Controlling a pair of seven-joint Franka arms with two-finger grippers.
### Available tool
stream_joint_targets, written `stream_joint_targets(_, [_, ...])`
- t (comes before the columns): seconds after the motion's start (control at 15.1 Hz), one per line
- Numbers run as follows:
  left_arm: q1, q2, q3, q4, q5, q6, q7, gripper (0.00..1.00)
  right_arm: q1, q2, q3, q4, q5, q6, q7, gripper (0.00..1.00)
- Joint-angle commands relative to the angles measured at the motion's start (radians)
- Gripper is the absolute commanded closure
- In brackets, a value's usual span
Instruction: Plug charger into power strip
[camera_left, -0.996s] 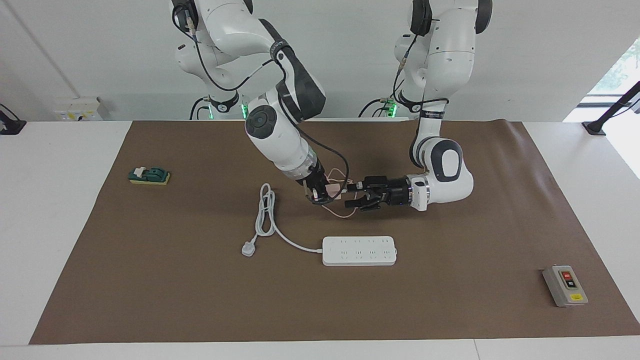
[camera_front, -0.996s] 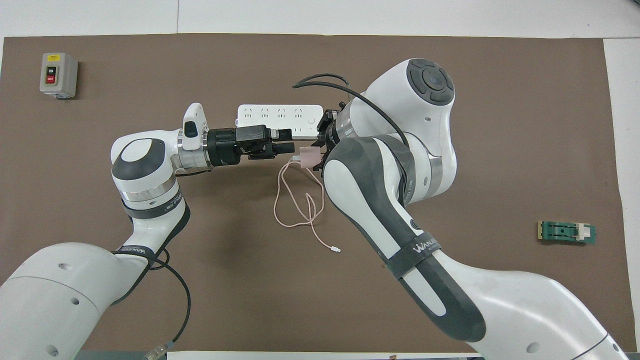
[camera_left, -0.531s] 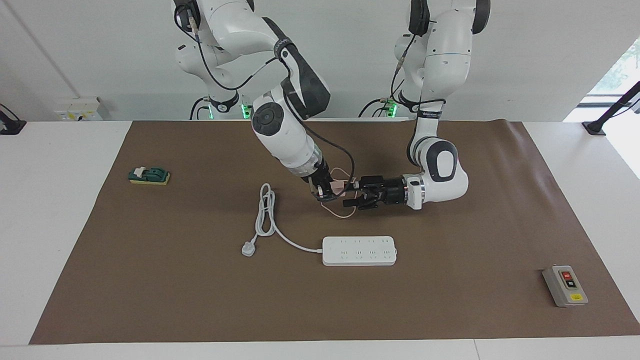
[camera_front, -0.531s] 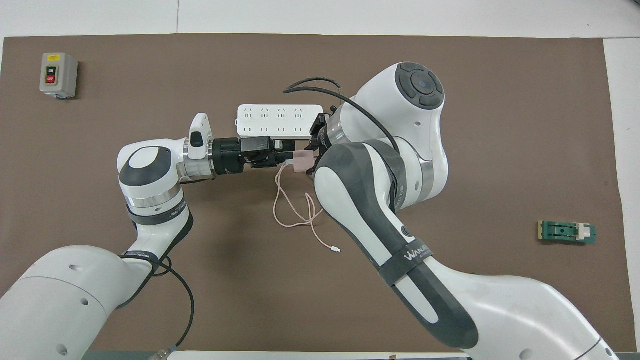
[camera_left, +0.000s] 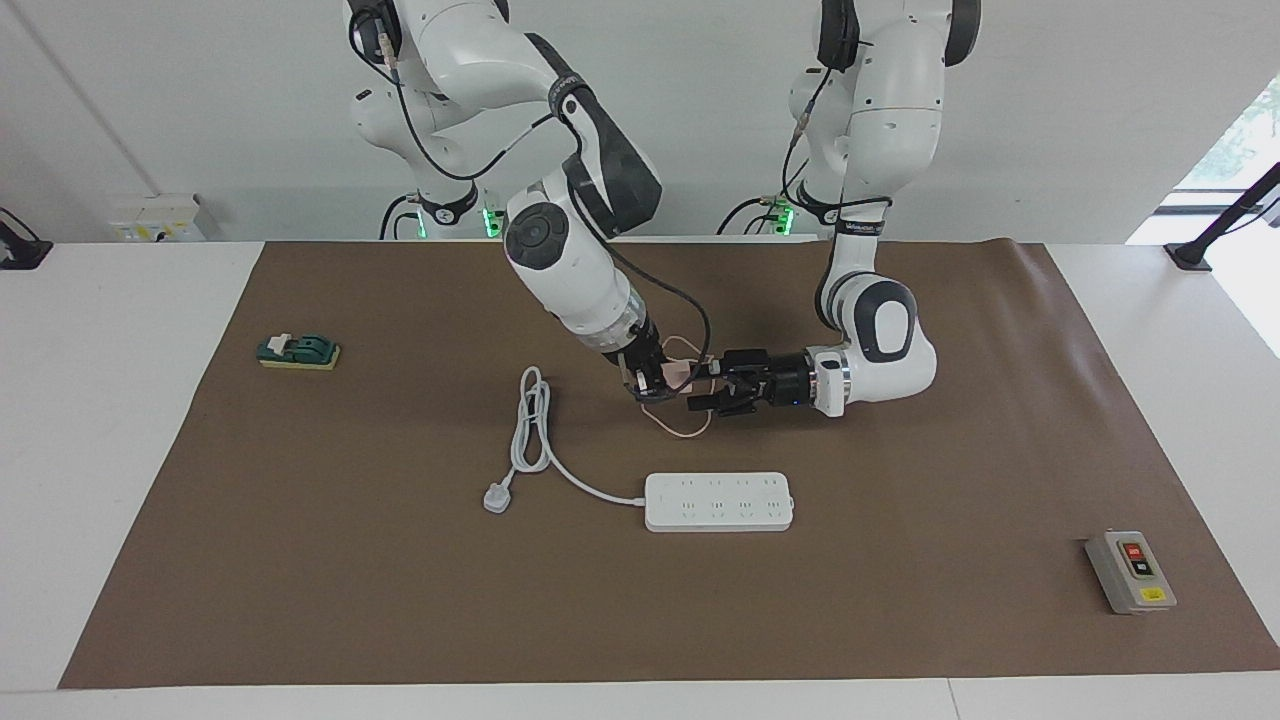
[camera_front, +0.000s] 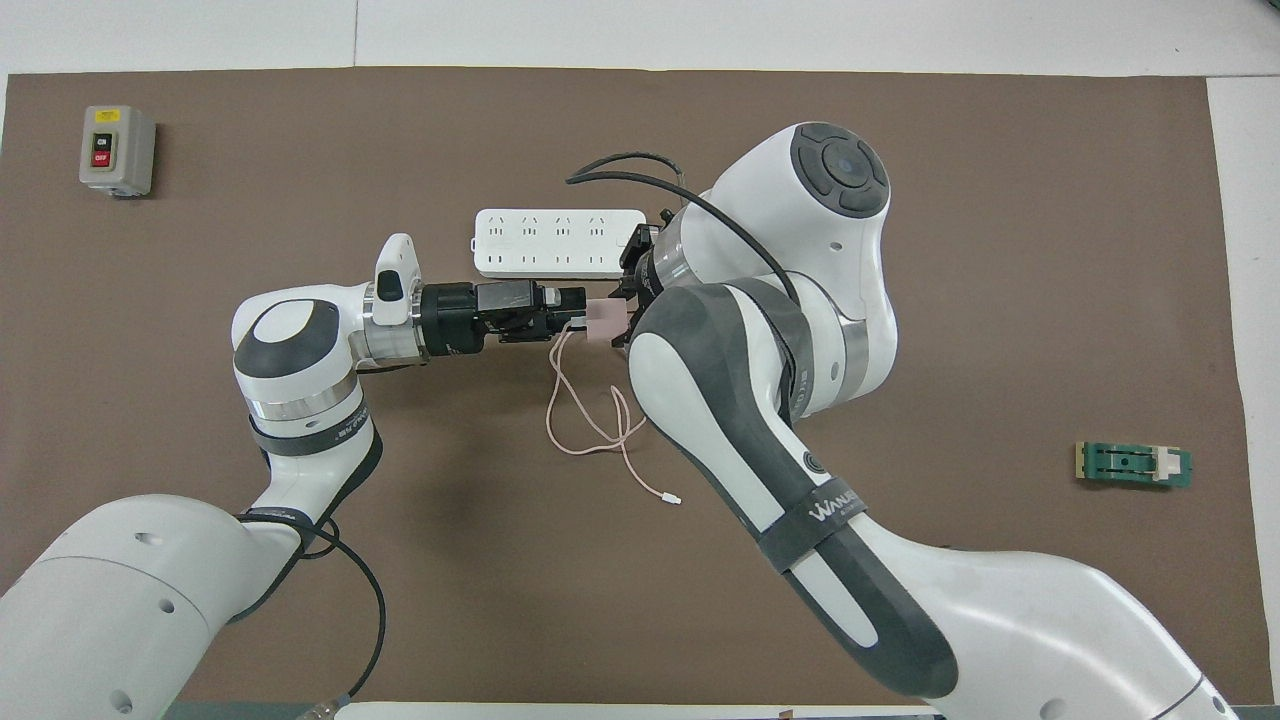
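Two Franka arms meet above the brown mat, seen first from the facing camera: the right gripper is clamped on the charger, a pale pink cube held off the table over the mat on the robots' side of the power strip, while the left gripper reaches in level with its fingers spread, one above and one below the cube, not closed on it. The power strip lies flat on the mat, its white cord looping toward the right arm's end of the table. A grey switch box sits well apart from the power strip toward the left arm's end; a green block sits toward the right arm's end. From overhead, the charger hangs between the left gripper and the right arm's wrist, nearer the robots than the power strip, and its thin pink cable trails down onto the mat, ending in a small white connector.
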Motion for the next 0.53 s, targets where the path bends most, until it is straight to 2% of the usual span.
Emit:
stream_joint_targets(0.0, [-0.034, -0.053, 0.027, -0.062, -0.016, -0.005, 0.02, 0.0, -0.002, 0.016, 0.0, 0.033, -0.021, -0.012, 0.031, 0.91])
stream_joint_targets(0.46, [-0.06, -0.073, 0.03, -0.084, -0.018, 0.001, 0.02, 0.0, -0.006, 0.018, -0.001, 0.033, -0.021, -0.012, 0.031, 0.91])
